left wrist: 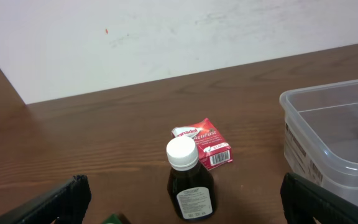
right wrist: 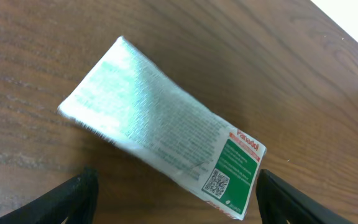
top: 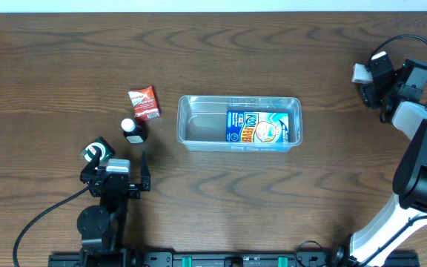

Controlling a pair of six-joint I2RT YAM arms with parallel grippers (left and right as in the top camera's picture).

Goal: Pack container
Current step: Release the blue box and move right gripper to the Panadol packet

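Note:
The clear plastic container [top: 191, 122] sits mid-table with a blue packet [top: 262, 127] lying in its right half. A dark bottle with a white cap [top: 133, 130] stands left of it, and a red packet [top: 144, 103] lies just beyond the bottle. My left gripper [top: 121, 169] is open and empty, a little short of the bottle [left wrist: 190, 183]; the red packet [left wrist: 207, 142] and the container's wall [left wrist: 328, 140] show beyond. My right gripper [top: 373, 80] is open at the far right, over a silver and green Panadol packet [right wrist: 160, 146] lying flat on the table.
The table is dark wood [top: 288, 200]. A white wall [left wrist: 166, 37] stands behind the far edge. The right arm's body [top: 421, 163] runs along the right side, and the left arm's base and cable [top: 95, 222] sit at the front left.

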